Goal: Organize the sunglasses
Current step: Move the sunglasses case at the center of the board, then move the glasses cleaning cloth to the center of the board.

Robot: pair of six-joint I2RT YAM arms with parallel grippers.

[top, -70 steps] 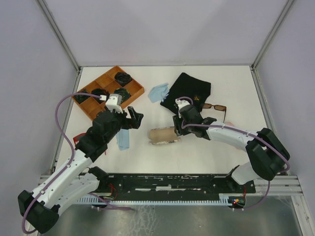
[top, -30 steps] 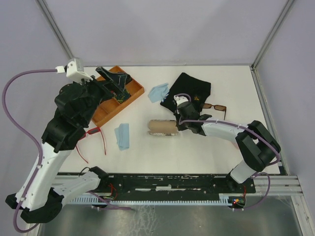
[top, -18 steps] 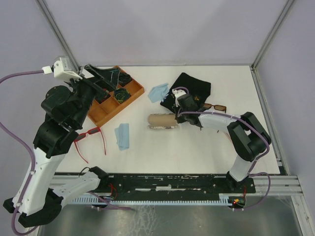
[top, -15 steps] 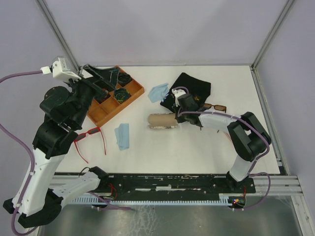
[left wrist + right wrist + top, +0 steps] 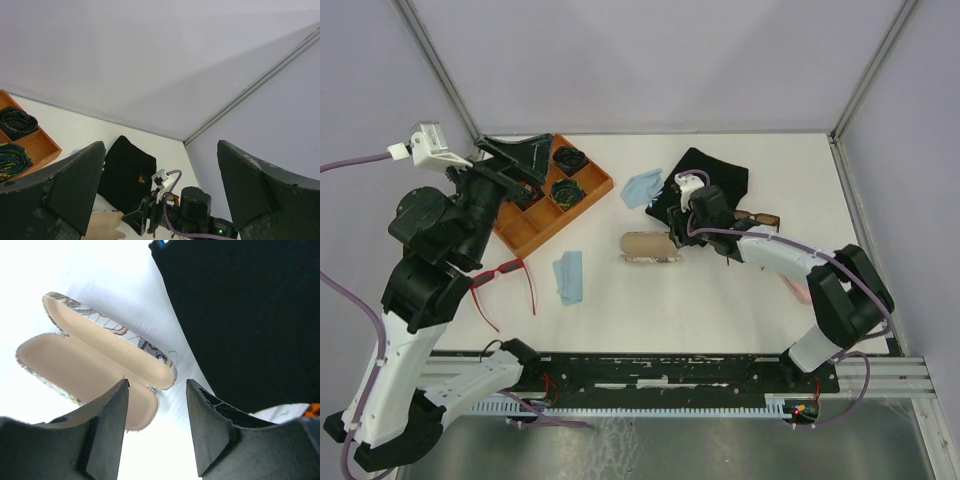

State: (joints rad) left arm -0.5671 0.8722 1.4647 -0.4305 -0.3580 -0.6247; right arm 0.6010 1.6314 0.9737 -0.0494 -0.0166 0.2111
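Above the table, on the overhead camera, I see my left gripper [image 5: 525,158] lifted high over the wooden tray [image 5: 590,195], its jaws spread wide and carrying nothing. My right gripper [image 5: 670,218] sits low at the edge of the black cloth [image 5: 712,172], just beside the right end of the patterned case [image 5: 648,247], with its jaws parted and empty. The red sunglasses [image 5: 506,284] lie unfolded on the table [image 5: 720,300] at the left, near a blue cloth [image 5: 570,277] and well apart from both grippers. The brown-tinted sunglasses [image 5: 763,218] lie just behind my right forearm, beside the black cloth and partly hidden by the arm. A second blue cloth [image 5: 642,187] lies between the wooden tray and the black cloth. On the left wrist camera the two fingers [image 5: 65,195] stand at the sides of the frame with only open air between them. Beyond them I get a corner of the wooden tray [image 5: 37,145], the black cloth [image 5: 127,172] and the right arm's wrist [image 5: 196,205]; the sunglasses show only from overhead. On the right wrist camera the fingers [image 5: 107,425] stand apart with a clear gap and touch nothing. The patterned case [image 5: 90,365] lies open just ahead, its tan lining plain here and also visible from overhead, with the black cloth [image 5: 240,315] to its right. Whether the orange sliver [image 5: 315,410] at the lower right corner is a brown lens, I cannot tell.
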